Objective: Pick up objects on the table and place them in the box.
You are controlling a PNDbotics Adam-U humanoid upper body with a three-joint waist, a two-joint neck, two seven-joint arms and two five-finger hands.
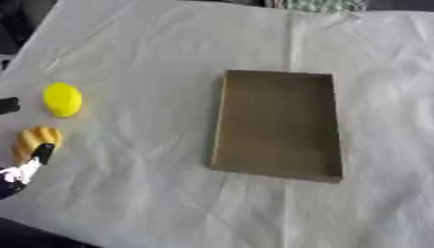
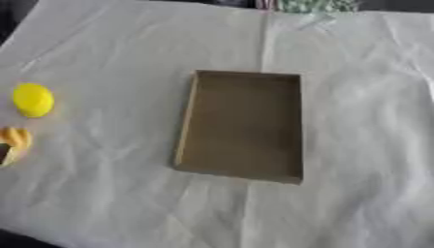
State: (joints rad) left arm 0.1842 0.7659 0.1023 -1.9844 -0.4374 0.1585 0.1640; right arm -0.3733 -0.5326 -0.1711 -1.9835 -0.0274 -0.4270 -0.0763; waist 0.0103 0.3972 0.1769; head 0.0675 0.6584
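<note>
At the table's left edge the left hand (image 1: pixel 25 167), fingers too little in view to tell open from curled, is near the orange ridged object (image 1: pixel 36 141) beside the yellow lemon-like one (image 1: pixel 63 100); I'd wrap it fully before carrying it to the empty brown box (image 1: pixel 278 172).

box (image 1: pixel 277 126): middle of the bench (image 1: pixel 152 203)
lemon (image 1: pixel 62 99): far left, well apart from the box
bread (image 1: pixel 34 141): just before the lemon (left robot hand (image 1: pixel 25 167) near it)
</note>
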